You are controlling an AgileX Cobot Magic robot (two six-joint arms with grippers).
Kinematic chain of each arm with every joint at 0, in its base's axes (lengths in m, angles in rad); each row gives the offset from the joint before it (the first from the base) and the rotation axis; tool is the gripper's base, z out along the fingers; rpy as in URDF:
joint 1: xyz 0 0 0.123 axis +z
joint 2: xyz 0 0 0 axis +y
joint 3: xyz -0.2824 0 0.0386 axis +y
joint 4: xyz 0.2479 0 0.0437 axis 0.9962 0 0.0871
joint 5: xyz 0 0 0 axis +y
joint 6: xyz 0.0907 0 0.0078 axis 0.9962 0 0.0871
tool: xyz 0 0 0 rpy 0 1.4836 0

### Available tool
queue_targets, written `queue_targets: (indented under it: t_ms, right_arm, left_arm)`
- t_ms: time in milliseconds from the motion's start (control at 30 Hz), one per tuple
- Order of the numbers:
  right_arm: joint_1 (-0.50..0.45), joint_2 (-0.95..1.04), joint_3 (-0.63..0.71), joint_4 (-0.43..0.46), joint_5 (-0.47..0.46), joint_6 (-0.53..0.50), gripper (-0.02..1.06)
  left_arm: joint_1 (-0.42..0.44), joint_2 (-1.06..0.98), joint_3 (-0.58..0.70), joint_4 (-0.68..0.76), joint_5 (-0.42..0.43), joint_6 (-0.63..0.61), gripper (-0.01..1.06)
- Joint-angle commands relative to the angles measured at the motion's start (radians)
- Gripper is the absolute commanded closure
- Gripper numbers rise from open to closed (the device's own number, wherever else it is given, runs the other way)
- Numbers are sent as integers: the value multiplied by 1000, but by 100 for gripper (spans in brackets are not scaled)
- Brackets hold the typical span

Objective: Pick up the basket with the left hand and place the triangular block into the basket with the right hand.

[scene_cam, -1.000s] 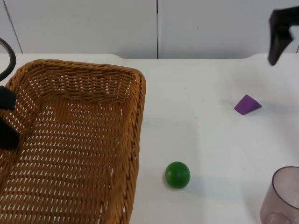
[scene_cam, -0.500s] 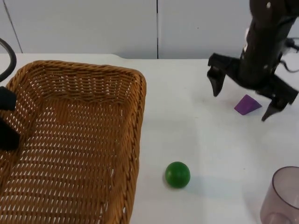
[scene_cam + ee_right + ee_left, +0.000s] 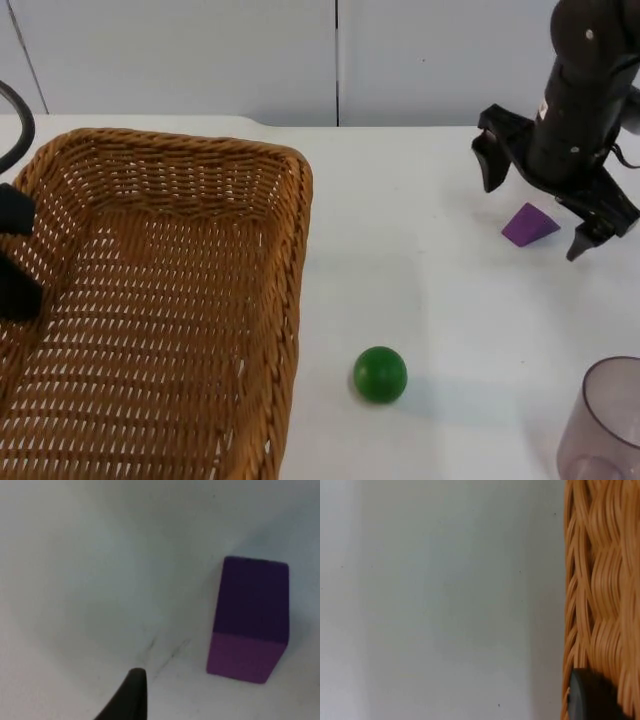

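The woven wicker basket [image 3: 160,300] fills the left of the top view, and its rim [image 3: 600,580] runs close past the left wrist camera. My left gripper [image 3: 18,252] is at the basket's left rim, shut on it. On the white table at the right lies the purple triangular block [image 3: 530,224], which also appears in the right wrist view [image 3: 250,620]. My right gripper [image 3: 537,208] hangs just above the block, open, with one finger on either side of it. A black fingertip [image 3: 130,695] stands apart from the block.
A green ball [image 3: 380,374] rests on the table between the basket and the block. A translucent purplish cup [image 3: 605,420] stands at the near right corner. The grey partition wall [image 3: 330,60] closes off the back.
My right arm has come down from the upper right corner to over the purple block, fingers spread, then shifted slightly right. The basket and left gripper have not moved.
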Motion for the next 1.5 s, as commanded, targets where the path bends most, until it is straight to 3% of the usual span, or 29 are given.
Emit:
queue_targets:
  t_ms: [0,167,300,467,667,833,900,933,1000,1200,1467]
  right_arm:
    - [-15,16,-6,-11,-11,24,0]
    - [-16,45,-27,5,-24,26,2]
    - [-16,50,-84,78,29,-112,5]
    - [-14,50,-164,26,94,-134,5]
    - [-14,50,-209,2,92,-134,5]
    - [-14,16,-225,86,239,-115,5]
    - [-14,14,-225,91,251,-151,5]
    - [-14,12,-232,93,284,-143,5]
    - [-14,12,-257,82,389,-32,5]
    - [-14,27,-302,27,402,73,5]
    - [-17,168,-465,25,476,105,5]
  left_arm:
    - [1,-6,1,-40,1,-9,105]
    - [1,-6,1,-46,-6,-9,105]
    - [1,-6,1,-54,-9,-9,105]
    - [1,-6,1,-61,1,-9,105]
    - [1,-6,1,-61,8,-1,105]
    - [1,-6,1,-52,9,8,105]
    - [1,-6,1,-46,9,8,105]
    - [1,-6,1,-46,9,8,105]
    - [1,-6,1,-44,9,8,105]
    - [1,-6,1,-44,9,8,105]
    - [1,-6,1,-43,5,8,105]
